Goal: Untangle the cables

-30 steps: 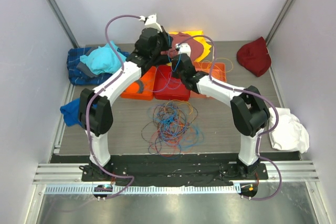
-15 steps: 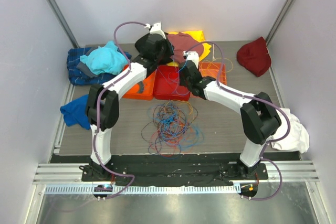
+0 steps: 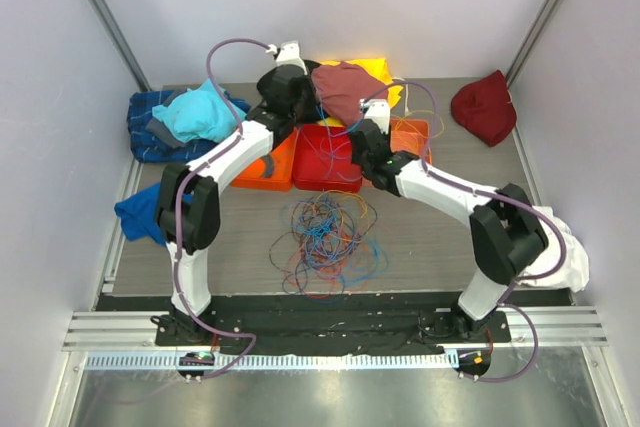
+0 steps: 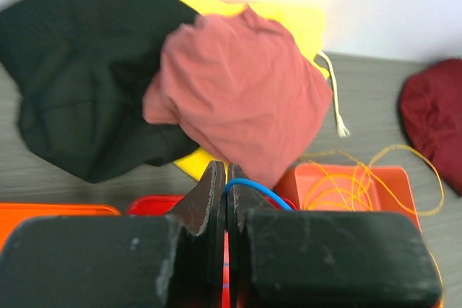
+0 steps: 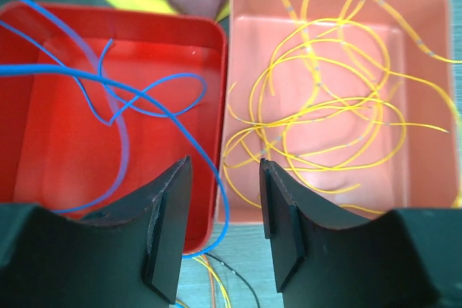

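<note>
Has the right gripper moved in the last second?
Yes. The right gripper has shifted rightward, from over the red tray to the gap between it and the light orange tray.

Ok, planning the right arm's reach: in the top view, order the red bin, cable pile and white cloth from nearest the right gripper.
From the right gripper:
1. red bin, just beneath it.
2. cable pile, toward the bases.
3. white cloth, far right edge.

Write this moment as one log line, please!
left gripper: shut on blue cable | right gripper: open, empty, over red tray and orange tray | yellow cables: in orange tray | cable pile: tangled
</note>
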Action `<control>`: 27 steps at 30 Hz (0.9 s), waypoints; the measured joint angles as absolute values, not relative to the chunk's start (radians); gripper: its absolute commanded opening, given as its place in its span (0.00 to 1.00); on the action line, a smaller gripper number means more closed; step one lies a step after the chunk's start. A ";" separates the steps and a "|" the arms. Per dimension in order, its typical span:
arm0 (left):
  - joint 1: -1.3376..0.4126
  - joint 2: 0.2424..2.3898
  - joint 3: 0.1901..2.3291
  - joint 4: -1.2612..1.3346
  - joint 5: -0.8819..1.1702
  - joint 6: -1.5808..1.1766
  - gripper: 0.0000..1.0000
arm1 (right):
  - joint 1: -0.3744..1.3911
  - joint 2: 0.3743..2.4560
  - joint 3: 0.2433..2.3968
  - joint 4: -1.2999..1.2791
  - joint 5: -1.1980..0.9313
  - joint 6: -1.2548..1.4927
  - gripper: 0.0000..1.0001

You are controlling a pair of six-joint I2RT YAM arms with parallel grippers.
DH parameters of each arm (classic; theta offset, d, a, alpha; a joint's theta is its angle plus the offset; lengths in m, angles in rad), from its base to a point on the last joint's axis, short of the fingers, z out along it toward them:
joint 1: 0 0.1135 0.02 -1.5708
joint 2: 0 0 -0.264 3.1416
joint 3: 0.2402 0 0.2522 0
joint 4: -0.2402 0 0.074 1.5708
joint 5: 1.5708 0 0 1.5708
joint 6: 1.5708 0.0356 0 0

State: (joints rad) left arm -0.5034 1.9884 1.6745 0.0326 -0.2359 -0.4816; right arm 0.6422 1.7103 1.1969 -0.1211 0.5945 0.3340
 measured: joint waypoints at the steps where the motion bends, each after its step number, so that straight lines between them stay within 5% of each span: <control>1: -0.501 1.981 1.674 0.032 -0.248 -0.476 0.00 | 0.642 1.694 1.190 -0.120 0.599 0.336 0.50; 12: -0.465 1.936 1.684 0.021 -0.360 -0.409 0.00 | 0.642 1.359 1.143 -0.071 0.612 0.343 0.50; 27: -0.486 1.887 1.647 -0.010 -0.339 -0.400 0.00 | 0.643 1.187 0.954 -0.086 0.522 0.392 0.49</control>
State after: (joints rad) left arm -0.4858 1.8866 1.6466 -0.0105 -0.3386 -0.4004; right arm 0.6426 1.1870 0.9543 -0.0860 0.5220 0.3920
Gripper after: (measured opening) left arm 0.025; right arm 0.491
